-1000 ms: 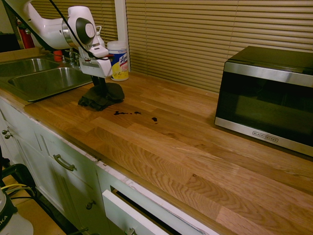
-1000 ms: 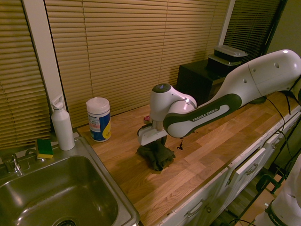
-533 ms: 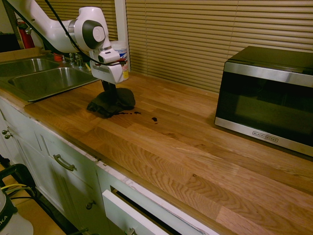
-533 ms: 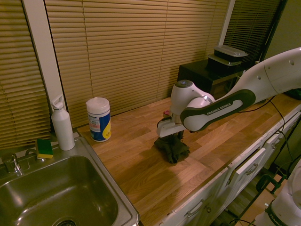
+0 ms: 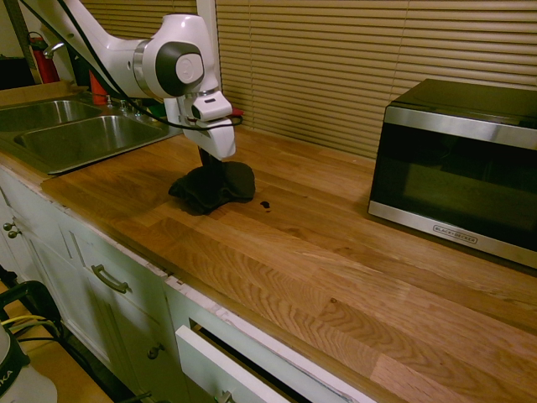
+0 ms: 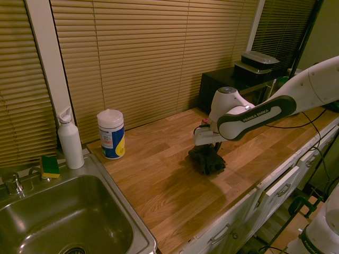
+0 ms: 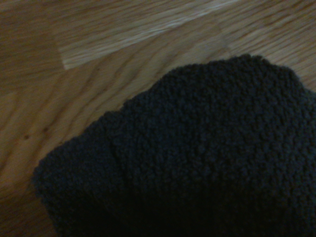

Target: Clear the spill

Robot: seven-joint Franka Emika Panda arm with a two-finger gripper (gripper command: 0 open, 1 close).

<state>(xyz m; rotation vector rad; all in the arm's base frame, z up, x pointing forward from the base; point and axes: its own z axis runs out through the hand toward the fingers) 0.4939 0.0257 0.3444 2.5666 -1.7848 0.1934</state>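
One dark cloth (image 5: 211, 186) lay bunched on the wooden counter (image 5: 336, 277), and the single pincer (image 5: 210, 167) stood straight down into it, pressed together and pinching the cloth's top. Of the spill (image 5: 265, 204), one small dark blotch showed, on bare wood just beside the cloth's edge on the microwave side; whether more lay under the cloth could not be told. In the wrist view the cloth's (image 7: 197, 158) knobbly weave filled most of the picture, with bare wood grain around its rounded edge.

One microwave (image 5: 457, 168) stood at the counter's back edge, well apart from the cloth, with a broad stretch of bare wood between them. One double sink (image 5: 67, 130) was set in the counter at the other end. In the second exterior view one wipes canister (image 6: 111, 134) stood near the back edge just beside the sink (image 6: 63, 222), with one white bottle (image 6: 70, 140) and one yellow-green sponge (image 6: 50, 166) on the sink's rim. The cloth (image 6: 207, 160) sat about midway between the back and front edges, with open wood on every side.
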